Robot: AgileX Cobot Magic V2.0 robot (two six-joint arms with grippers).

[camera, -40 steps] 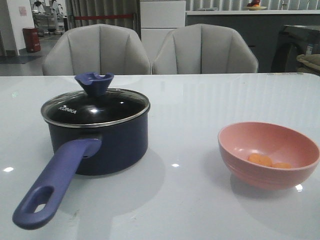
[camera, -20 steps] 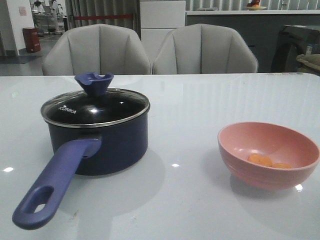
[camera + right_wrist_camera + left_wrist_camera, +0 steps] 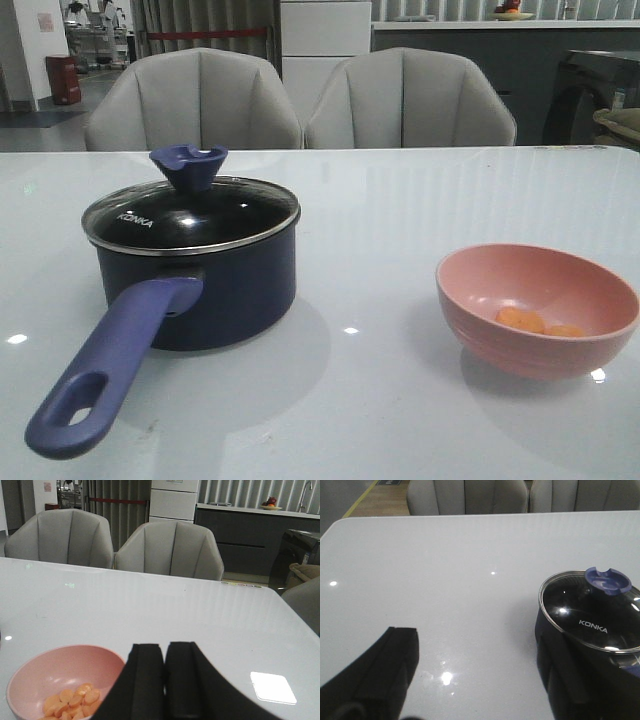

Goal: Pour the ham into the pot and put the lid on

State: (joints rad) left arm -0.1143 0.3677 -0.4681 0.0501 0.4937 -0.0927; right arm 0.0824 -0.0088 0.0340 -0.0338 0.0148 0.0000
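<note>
The dark navy pot (image 3: 235,290) stands on the left of the table, its long purple-blue handle (image 3: 110,370) pointing toward the front edge. The glass lid (image 3: 190,215) with its flared knob (image 3: 188,165) rests on the pot. Orange ham pieces (image 3: 530,322) lie inside the pink bowl (image 3: 500,285) on the right. Neither gripper shows in the front view. My left gripper (image 3: 475,635) is open over bare table beside the pot, with the lid (image 3: 592,612) close by. My right gripper (image 3: 165,647) is shut and empty, just beside the bowl (image 3: 30,675) holding the ham (image 3: 70,702).
Two grey chairs (image 3: 195,100) stand behind the white table (image 3: 400,200). A counter and cabinets lie further back.
</note>
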